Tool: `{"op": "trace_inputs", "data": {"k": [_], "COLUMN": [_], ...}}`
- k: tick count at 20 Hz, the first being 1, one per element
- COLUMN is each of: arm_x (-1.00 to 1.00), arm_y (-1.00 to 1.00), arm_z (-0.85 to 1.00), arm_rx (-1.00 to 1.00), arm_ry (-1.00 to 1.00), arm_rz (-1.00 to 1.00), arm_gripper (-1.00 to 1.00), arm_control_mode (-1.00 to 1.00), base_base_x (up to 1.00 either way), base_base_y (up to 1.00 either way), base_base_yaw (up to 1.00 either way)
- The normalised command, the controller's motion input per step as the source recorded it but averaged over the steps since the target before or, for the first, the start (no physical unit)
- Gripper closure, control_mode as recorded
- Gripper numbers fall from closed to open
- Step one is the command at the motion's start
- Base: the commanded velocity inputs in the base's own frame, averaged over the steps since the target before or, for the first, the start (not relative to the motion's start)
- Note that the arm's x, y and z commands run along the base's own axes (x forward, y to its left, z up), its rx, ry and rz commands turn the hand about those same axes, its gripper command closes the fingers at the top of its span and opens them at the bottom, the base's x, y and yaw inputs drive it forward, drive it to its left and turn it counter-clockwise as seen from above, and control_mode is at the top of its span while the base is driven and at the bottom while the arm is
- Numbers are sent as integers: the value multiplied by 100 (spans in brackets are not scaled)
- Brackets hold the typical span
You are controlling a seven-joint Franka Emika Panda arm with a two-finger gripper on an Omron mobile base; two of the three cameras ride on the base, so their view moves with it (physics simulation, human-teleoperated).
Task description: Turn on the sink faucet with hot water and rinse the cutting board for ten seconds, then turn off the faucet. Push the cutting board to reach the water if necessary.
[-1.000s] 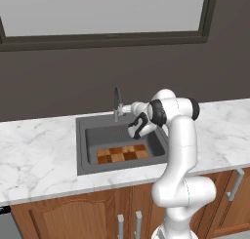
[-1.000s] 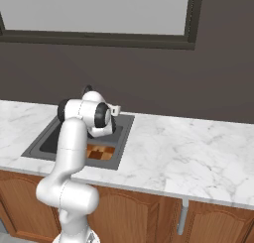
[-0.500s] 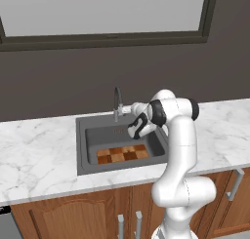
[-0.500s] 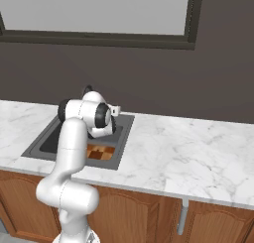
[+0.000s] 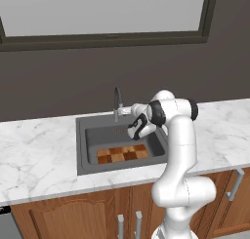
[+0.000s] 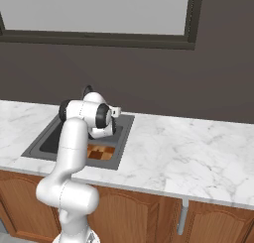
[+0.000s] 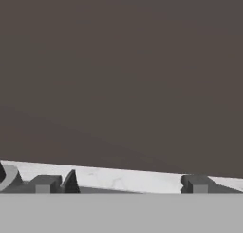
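Observation:
The dark grey sink [image 5: 82, 150] is set in the white marble counter, and its rim [image 6: 34, 149] also shows from the right. The checkered wooden cutting board [image 5: 122, 154] [image 6: 99, 151] lies flat on the basin floor, toward the front. The slim arched faucet [image 5: 117, 102] [image 6: 88, 89] stands at the back rim. My gripper [image 5: 128, 109] [image 6: 117, 109] [image 7: 119, 184] hangs just right of the faucet's base, above the basin's back edge, and points at the wall. It is open: its fingertips [image 7: 45, 183] stand wide apart with the faucet's dark lever between them. Water is out of view.
A dark wall rises behind the counter, with a dark-framed window [image 5: 107, 35] above it. White marble counter [image 5: 34, 150] [image 6: 183, 152] stretches to both sides of the sink. Wooden cabinet doors [image 5: 73, 218] run below.

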Motion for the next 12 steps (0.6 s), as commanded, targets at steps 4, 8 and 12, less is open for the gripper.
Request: {"op": "trace_inputs", "data": {"k": [4, 8, 12], "arm_x": [0, 0, 0], "arm_y": [0, 0, 0], "arm_z": [-10, -4, -1], "arm_rx": [0, 0, 0], "arm_ry": [-5, -6, -6], "arm_rz": [0, 0, 0], "arm_gripper": [-100, -100, -100], "arm_control_mode": [-100, -100, -100], "base_base_x": [0, 0, 0], "base_base_y": [0, 0, 0], "base_base_yaw": [0, 0, 0]}}
